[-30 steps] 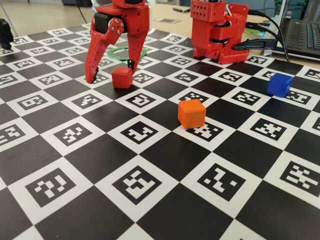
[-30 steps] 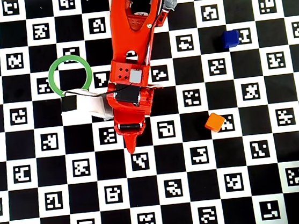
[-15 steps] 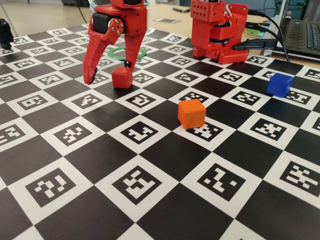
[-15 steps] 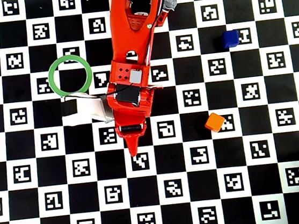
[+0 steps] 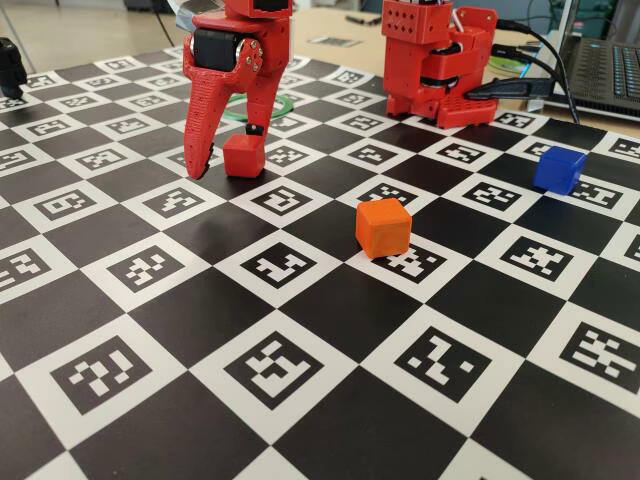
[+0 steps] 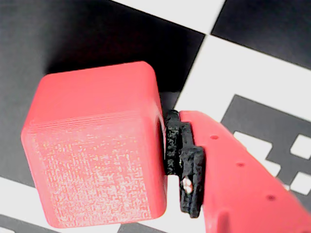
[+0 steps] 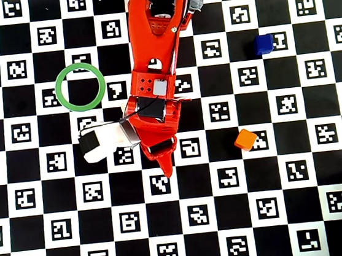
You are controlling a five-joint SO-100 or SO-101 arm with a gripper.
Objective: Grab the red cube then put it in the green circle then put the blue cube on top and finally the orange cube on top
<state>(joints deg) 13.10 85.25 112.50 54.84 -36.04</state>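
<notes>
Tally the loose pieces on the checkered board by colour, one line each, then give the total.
Red cube: 1
Orange cube: 1
Blue cube: 1
Green circle: 1
Total: 4
</notes>
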